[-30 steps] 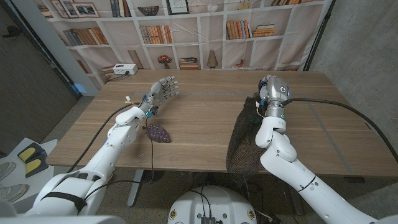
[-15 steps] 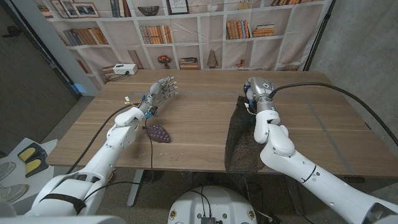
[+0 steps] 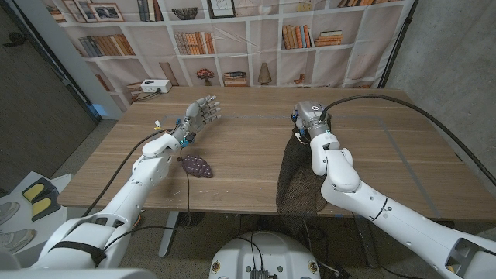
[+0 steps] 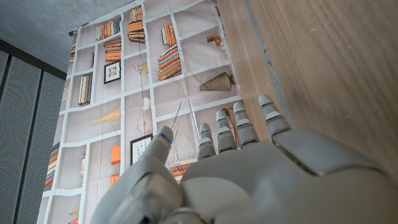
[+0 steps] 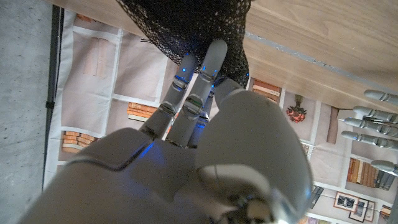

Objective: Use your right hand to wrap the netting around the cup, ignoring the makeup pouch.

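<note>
The right hand (image 3: 308,122) sits at the far end of the black netting (image 3: 298,180), its fingers (image 5: 208,62) pressed into the mesh, though whether they clamp it I cannot tell. The netting drapes across the worktop (image 3: 248,155) and over its near edge. The left hand (image 3: 203,112) holds nothing, fingers apart, with the makeup pouch (image 3: 197,165) nearer the front edge.

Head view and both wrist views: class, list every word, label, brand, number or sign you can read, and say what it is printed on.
None can be read.
Book spines on the bookshelf backdrop: too small and blurred.
White box at the table's far edge: no legible marking.
Makeup pouch: a dotted pattern, no text.
Right hand, left hand and netting: no legible lettering.
</note>
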